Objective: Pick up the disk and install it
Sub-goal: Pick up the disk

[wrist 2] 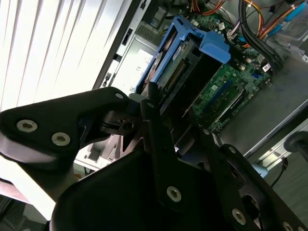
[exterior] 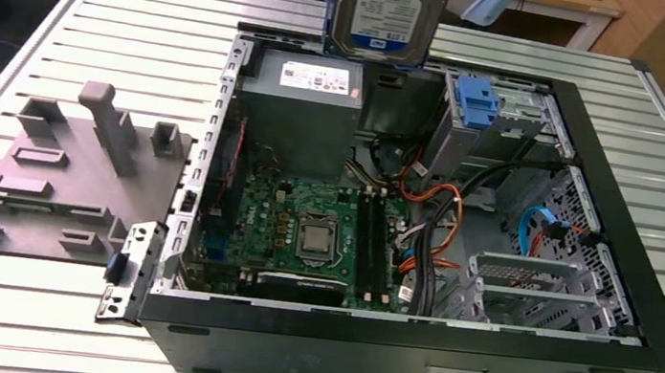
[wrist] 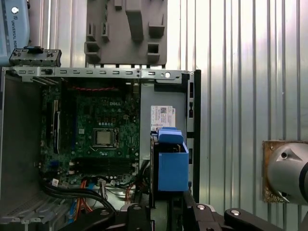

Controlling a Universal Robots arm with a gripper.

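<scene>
The disk (exterior: 390,11) is a silver-grey drive with a white-and-blue label, clipped in a blue plastic carrier. It hangs upright in the air over the far edge of the open computer case (exterior: 625,312), just above the grey power-supply box (exterior: 306,96). In both wrist views my gripper (wrist 2: 168,115) is shut on the disk (wrist 2: 178,72), its black fingers (wrist 2: 153,103) clamping the drive's two faces. The blue carrier (wrist: 172,163) sticks out past the gripper (wrist: 166,211), with the case's interior beyond it.
Inside the case lie a green motherboard (exterior: 301,231), orange and black cables (exterior: 445,211), a blue-latched drive bay (exterior: 473,104) and a metal cage (exterior: 538,291). A grey moulded fixture (exterior: 77,172) sits at the exterior view's left on the slatted metal table (exterior: 14,58).
</scene>
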